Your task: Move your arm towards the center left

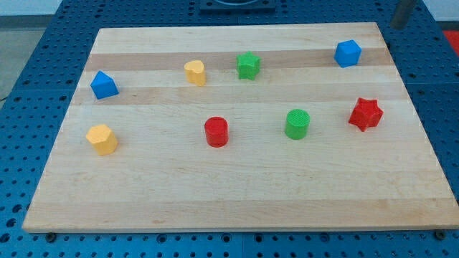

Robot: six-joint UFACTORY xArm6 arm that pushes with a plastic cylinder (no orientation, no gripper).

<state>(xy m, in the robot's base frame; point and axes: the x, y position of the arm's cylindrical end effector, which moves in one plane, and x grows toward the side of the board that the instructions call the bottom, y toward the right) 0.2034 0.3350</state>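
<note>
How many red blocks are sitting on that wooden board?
2. A red cylinder stands near the board's middle, slightly toward the view's bottom. A red star-shaped block sits near the view's right edge. Nothing on the board looks able to hide another.

No readable text, labels, brands, numbers or signs anywhere. Wooden board (pixel 237 193): bare grain, nothing printed. Blocks all unmarked. Blue perforated table (pixel 29 43) around the board: only holes, no lettering. My tip shows at the view's top right, just off the board, up and to the right of the blue cube.
</note>
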